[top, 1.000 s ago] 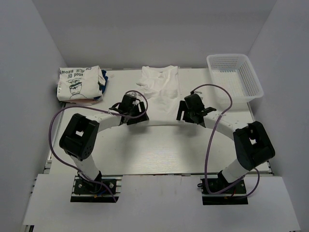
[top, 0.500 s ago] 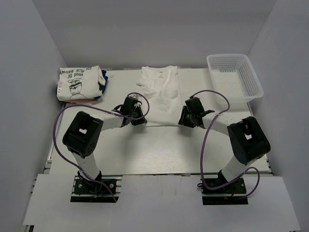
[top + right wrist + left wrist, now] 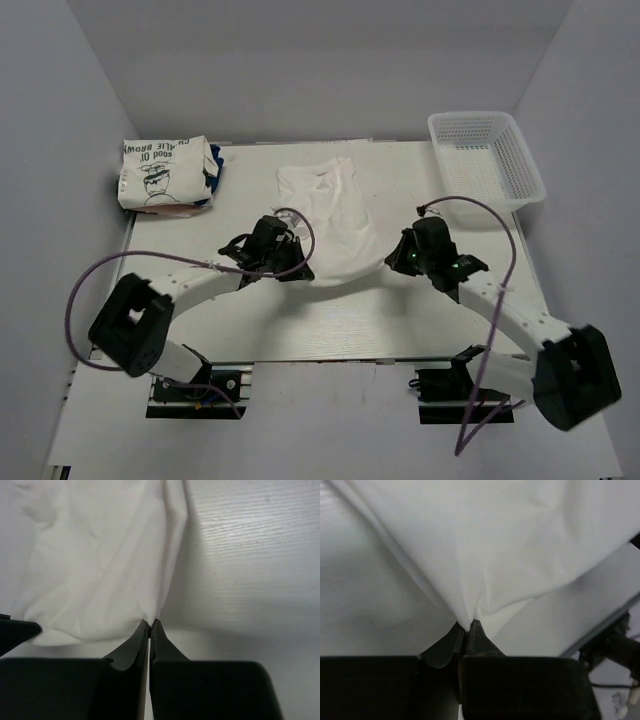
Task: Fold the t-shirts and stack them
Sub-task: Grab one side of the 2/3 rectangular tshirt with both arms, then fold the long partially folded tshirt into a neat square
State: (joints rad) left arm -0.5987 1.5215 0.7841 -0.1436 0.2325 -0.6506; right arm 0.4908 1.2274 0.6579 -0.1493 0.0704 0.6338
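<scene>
Left gripper (image 3: pixel 470 626) and right gripper (image 3: pixel 150 624) each clamp one loose white t-shirt (image 3: pixel 335 210); one folded Charlie Brown tee (image 3: pixel 160 178), one mesh basket (image 3: pixel 525 160).

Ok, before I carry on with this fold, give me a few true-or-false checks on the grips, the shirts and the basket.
1. The left gripper and right gripper are each shut on the near edge of the spread white t-shirt. True.
2. The mesh basket holds a folded tee. False: the folded Charlie Brown tee lies outside it, at the far left corner of the table.
3. The Charlie Brown tee lies print side up. True.
4. The white t-shirt touches the mesh basket. False: bare table lies between them.
</scene>
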